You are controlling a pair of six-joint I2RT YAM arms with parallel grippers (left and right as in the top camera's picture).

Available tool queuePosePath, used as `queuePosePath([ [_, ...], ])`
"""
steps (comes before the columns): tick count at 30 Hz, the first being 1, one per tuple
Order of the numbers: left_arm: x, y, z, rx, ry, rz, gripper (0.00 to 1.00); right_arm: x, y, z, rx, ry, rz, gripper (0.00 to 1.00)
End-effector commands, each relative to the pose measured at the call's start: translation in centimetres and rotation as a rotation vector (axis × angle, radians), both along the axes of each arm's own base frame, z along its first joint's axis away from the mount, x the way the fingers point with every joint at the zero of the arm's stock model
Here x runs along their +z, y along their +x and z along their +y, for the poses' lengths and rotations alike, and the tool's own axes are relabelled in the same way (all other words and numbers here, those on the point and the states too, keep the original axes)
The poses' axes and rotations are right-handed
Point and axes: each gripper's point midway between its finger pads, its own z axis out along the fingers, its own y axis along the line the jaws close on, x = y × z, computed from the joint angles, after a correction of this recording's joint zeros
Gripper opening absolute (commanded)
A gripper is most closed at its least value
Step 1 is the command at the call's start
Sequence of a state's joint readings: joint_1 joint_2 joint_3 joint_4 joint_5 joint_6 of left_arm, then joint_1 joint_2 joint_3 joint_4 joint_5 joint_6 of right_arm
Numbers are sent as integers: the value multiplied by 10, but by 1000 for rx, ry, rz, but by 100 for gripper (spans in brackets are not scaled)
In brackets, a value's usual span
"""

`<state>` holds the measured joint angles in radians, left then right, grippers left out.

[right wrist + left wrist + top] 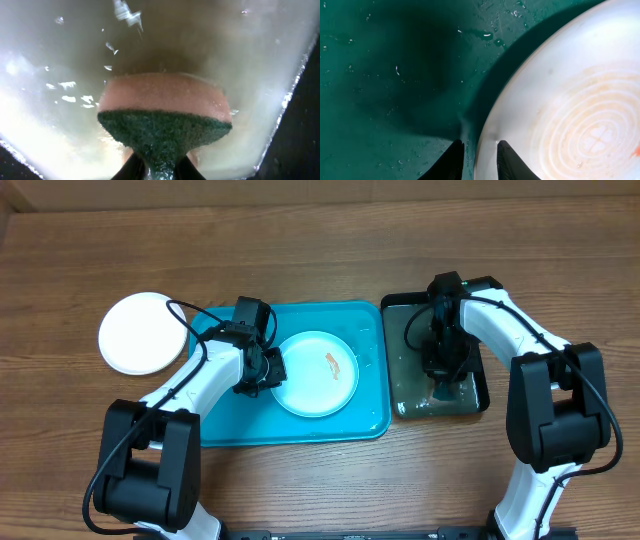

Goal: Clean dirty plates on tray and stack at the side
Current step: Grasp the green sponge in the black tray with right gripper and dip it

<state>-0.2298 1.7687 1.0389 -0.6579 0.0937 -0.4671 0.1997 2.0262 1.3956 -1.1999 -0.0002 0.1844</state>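
Teal tray holds the dirty plate; my left tool is open around its rim to steady it. My right tool pinches the sponge, wetting it in the basin.

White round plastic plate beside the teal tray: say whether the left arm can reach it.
Likely not yet: left gripper is open around the rim of the round light blue plastic plate; otherwise the white plate lies uncovered.
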Motion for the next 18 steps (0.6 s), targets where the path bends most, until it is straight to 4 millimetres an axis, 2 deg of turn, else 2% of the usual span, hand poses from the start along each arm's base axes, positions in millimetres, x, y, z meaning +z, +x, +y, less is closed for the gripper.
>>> queuePosePath([
  [1,-5,-3,-3,-23,-3,14,25,7,6,3,3,11,-36,12],
  [3,-5,-3,-3,-23,-3,12,28,11,11,3,2,15,-50,12],
  [7,-4,-2,-3,-22,-4,8,28,25,23,6,2,20,-78,4],
  [13,-4,-2,-3,-22,-3,8,26,38,31,7,2,24,-96,4],
  [18,-5,-4,-3,-23,-1,15,17,39,27,7,2,21,-80,4],
])
